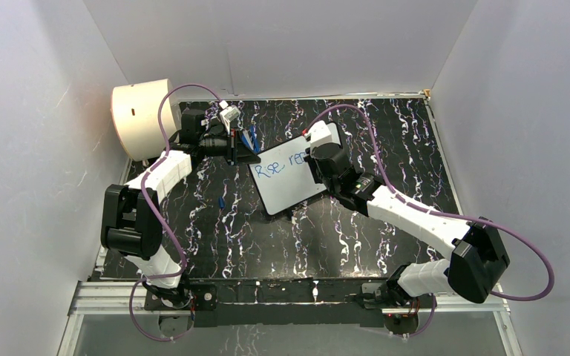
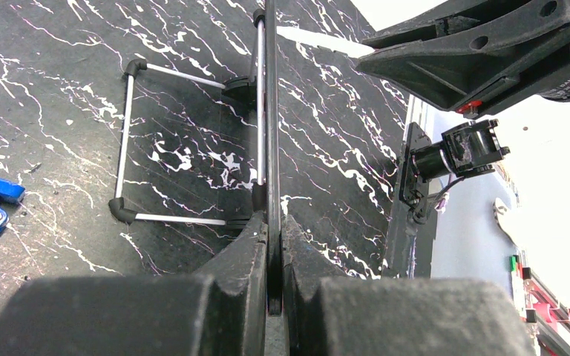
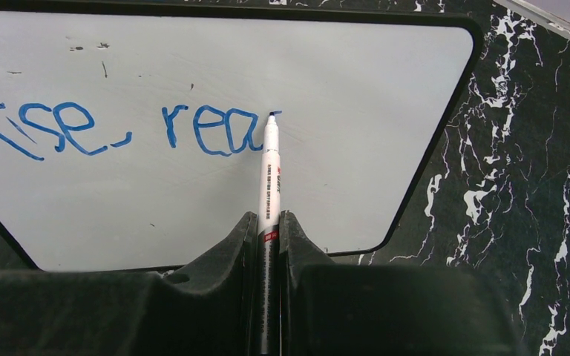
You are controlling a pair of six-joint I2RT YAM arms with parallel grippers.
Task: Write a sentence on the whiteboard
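- From above: the whiteboard (image 1: 291, 187) lies askew mid-tabletop (image 1: 386, 126). The left claw (image 1: 254, 154) is at its left edge, and the right claw (image 1: 310, 157) is over its far right part.
- Left wrist: the left claw is clamped on the whiteboard's thin rim, seen edge-on.
- Right wrist: the right claw is clamped on a marker pen (image 3: 269, 170). Its tip touches the whiteboard where the sentence (image 3: 119, 130), blue "Rise rea", ends.

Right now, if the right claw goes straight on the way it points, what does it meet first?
The whiteboard; the marker in the right claw appears to touch it beside the blue lettering.
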